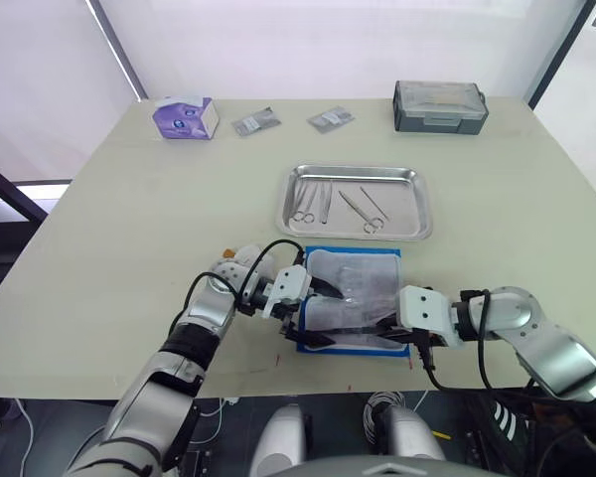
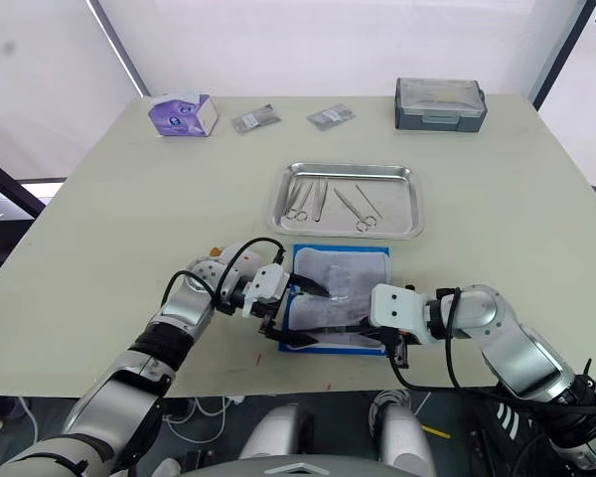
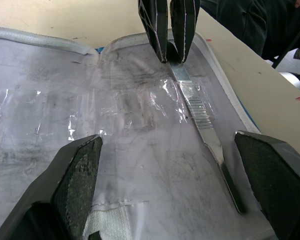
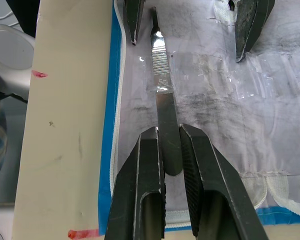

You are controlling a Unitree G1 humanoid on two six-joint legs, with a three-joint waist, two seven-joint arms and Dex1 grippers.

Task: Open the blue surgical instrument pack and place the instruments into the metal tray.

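Pack (image 1: 350,298): lies open and flat on the surface (image 1: 109,219), grey-white lining up, blue edge showing around it; sits just in front of the tray (image 1: 356,175), near the surface's front edge.
Tray: holds several instruments (image 1: 314,202); I count about four thin silver ones, two at its left, two nearer its middle; some have ring handles.
Done so far: pack opened; part of the set, by my judgement, already moved across.
Left to do: one flat-handled instrument (image 4: 162,90) lies on the lining near the pack's front edge; it must go to the tray; I see no others on the lining, though clear film covers part of it.
Right tool (image 4: 170,150): fingers closed on the flat end of that instrument; it lies on the lining, not lifted.
Left tool (image 3: 170,175): fingers wide apart, low over the lining, straddling the instrument's other end; holds nothing.
Writing: none I can read on pack or lining; the purple-and-white box (image 1: 185,116) at the far left carries print too small to make out; two grey packets (image 1: 255,121) and the dark lidded box (image 1: 440,105) likewise show no legible label.
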